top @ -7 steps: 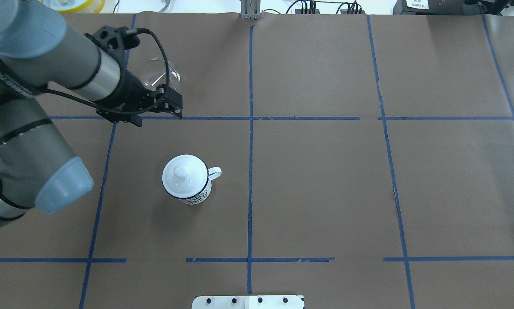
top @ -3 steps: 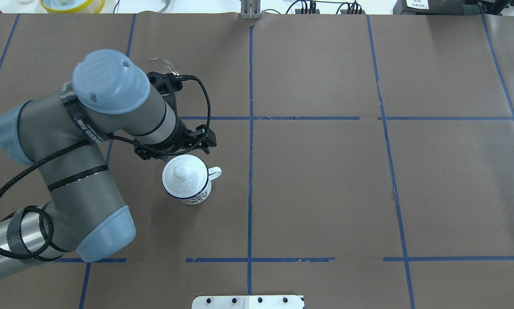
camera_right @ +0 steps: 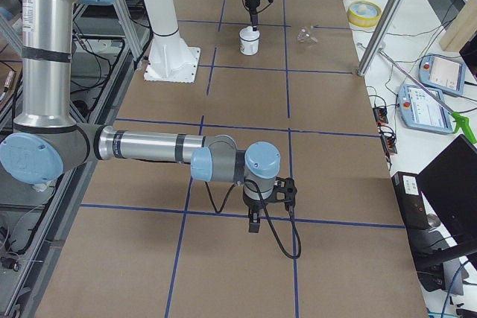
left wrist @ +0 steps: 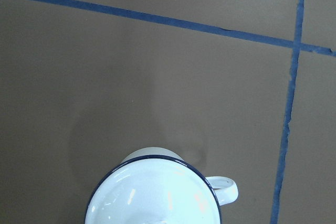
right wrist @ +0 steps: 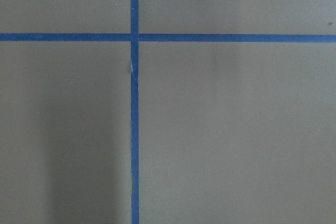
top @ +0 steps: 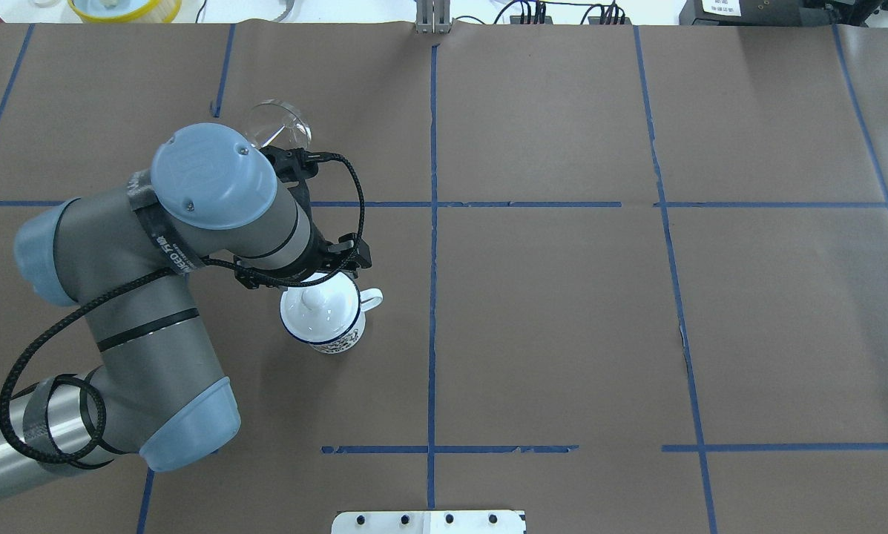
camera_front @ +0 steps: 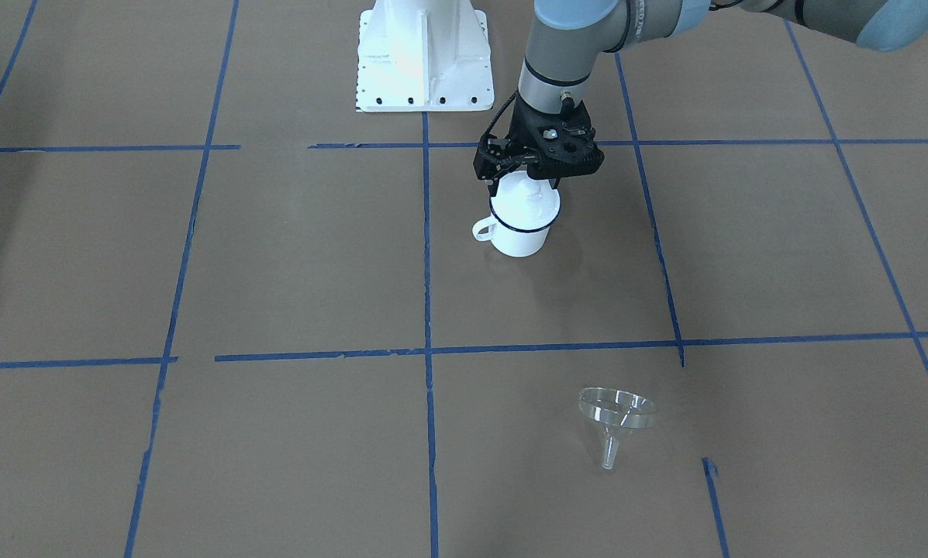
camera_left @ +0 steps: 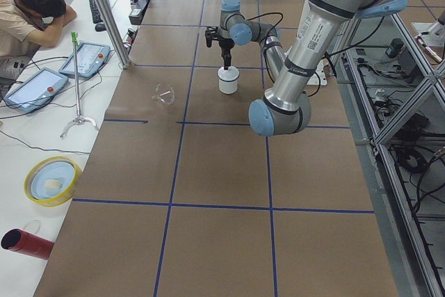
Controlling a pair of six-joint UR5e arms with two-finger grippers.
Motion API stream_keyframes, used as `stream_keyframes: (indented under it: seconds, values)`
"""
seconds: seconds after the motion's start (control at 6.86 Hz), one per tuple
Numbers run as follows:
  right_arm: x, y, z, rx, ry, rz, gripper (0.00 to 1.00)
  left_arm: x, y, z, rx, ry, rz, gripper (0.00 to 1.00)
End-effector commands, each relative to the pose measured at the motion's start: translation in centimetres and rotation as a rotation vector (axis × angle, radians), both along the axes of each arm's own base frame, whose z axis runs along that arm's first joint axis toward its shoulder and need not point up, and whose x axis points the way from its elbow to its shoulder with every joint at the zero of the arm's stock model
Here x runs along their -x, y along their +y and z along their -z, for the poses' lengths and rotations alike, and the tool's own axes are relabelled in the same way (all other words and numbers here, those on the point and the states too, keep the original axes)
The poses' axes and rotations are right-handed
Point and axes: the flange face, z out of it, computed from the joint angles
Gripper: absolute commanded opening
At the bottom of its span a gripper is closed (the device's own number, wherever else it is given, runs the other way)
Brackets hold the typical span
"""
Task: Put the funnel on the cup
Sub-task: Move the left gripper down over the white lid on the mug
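Hovering above the enamel cup [camera_front: 519, 240] and its glossy domed lid [camera_front: 527, 208], left jaws are wide open.

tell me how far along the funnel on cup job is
Nothing done yet: the lid still covers the cup. In hand: the left end effector hovers over that lid. Left: lid off, then the funnel, lying well apart, onto the cup.
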Motion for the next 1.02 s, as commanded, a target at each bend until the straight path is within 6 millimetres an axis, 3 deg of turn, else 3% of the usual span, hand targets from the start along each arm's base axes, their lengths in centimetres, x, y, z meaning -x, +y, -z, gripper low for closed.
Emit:
stream_keyframes:
  seconds: [0.0, 0.44, 0.58, 0.73, 0.87]
  values:
    - [0.0, 0.0, 0.0, 0.0, 0.0, 0.0, 1.0, -0.14, 0.17, -0.99, 0.002, -0.015, -0.001, 1.0]
    - [0.0, 0.0, 0.0, 0.0, 0.0, 0.0, 1.0, -0.21, 0.24, -0.9, 0.001, -0.014, -0.003, 0.98]
    - [0.0, 0.0, 0.0, 0.0, 0.0, 0.0, 1.0, -0.21, 0.24, -0.9, -0.001, -0.014, -0.005, 0.8]
    - [0.0, 0.0, 0.0, 0.0, 0.0, 0.0, 1.0, -0.3, 0.22, -1.03, -0.002, -0.017, -0.011, 0.21]
    - [0.0, 0.0, 0.0, 0.0, 0.0, 0.0, 1.0, -0.39, 0.2, -1.16, 0.002, -0.02, -0.014, 0.2]
